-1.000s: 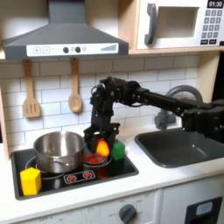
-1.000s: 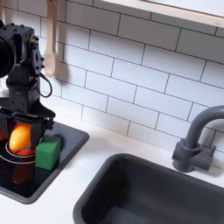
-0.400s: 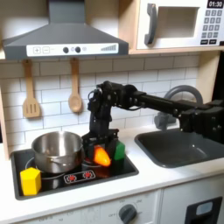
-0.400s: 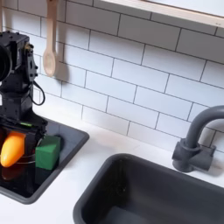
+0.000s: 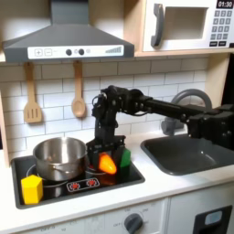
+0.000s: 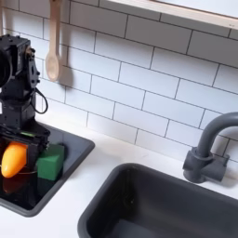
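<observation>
The black gripper [image 5: 106,157] clenches the orange carrot-shaped toy [image 6: 13,159] low over the black stovetop [image 6: 70,149] (right edge), green block [image 6: 50,163] just beside, so it stays clamped.

In the second exterior view, the stove [image 6: 65,153] is cut off at the left edge; the pincer [image 6: 20,147] fingertips beside the orange piece [image 6: 13,160] are too blurred to tell.
</observation>
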You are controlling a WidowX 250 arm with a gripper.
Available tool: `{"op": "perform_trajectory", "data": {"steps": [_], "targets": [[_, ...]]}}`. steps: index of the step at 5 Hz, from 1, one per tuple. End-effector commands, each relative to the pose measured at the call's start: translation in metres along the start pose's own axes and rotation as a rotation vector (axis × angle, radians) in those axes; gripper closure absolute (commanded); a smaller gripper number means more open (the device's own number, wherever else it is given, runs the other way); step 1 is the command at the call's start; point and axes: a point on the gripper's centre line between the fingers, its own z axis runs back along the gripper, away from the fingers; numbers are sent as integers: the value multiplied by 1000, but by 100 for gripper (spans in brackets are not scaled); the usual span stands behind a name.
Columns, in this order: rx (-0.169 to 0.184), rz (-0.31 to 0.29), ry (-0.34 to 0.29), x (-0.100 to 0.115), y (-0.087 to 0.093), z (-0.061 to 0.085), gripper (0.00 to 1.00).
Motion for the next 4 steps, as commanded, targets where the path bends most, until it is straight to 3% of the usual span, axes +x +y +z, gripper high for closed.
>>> {"op": "perform_trajectory", "data": {"steps": [1,2,3,4], "targets": [[11,-37,-19,0,-6,12,0],[35,-52,-48,0,-10,23,0],[33,-65,-41,1,-17,22,0],[26,-80,-42,1,-19,17,34]]}}
